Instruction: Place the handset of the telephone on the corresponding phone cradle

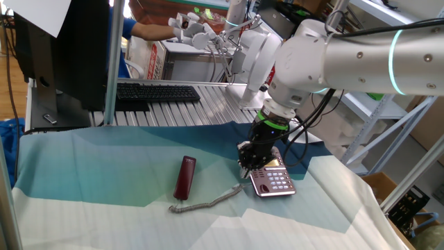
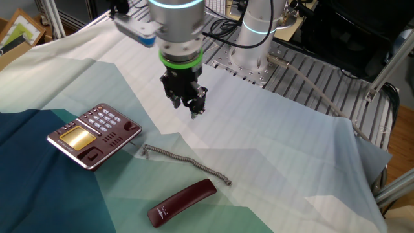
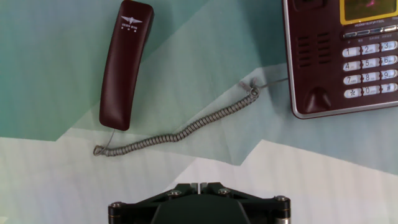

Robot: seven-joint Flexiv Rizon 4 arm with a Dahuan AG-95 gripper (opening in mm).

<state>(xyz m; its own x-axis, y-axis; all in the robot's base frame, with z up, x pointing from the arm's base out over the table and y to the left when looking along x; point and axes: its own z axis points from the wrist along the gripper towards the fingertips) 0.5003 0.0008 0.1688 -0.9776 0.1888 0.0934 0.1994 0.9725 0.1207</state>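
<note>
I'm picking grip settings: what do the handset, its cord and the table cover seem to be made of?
Handset: likely hard glossy plastic, dark red, with soft highlights.
Cord: grey coiled, probably flexible plastic-sheathed wire.
Table cover: looks like thin matte cloth in teal and white, creased along fold lines.

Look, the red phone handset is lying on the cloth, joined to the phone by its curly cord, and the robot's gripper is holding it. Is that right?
Not quite. The handset does lie on the cloth, joined to the telephone by its cord, but the gripper isn't holding it. The other fixed view shows the gripper shut on nothing, up in the air and apart from the handset.
</note>
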